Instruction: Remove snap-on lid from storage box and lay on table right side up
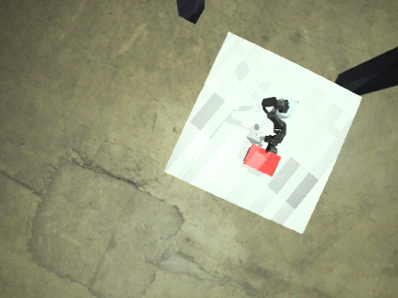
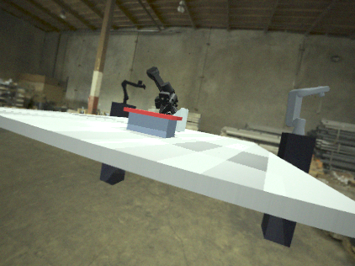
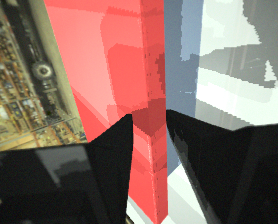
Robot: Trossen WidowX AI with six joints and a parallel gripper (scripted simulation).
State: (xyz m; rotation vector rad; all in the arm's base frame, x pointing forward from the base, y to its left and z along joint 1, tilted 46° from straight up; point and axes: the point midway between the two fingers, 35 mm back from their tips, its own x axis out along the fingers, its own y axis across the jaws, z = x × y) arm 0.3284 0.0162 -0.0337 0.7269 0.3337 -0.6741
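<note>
The claw (image 1: 271,149) (image 2: 167,109) (image 3: 148,117) grips the red lid (image 1: 262,161) (image 2: 152,114) (image 3: 102,50) by its edge, one finger at either side, as we see close up from the wrist. From the exterior we see the lid atop the blue-gray storage box (image 2: 151,125) (image 3: 182,60), whose long wall the overhead view does not show us. Behind the box, the black arm (image 1: 279,130) (image 2: 158,82) bends down to the lid's edge from above the white surface (image 1: 226,177) (image 2: 126,150) (image 3: 220,97).
</note>
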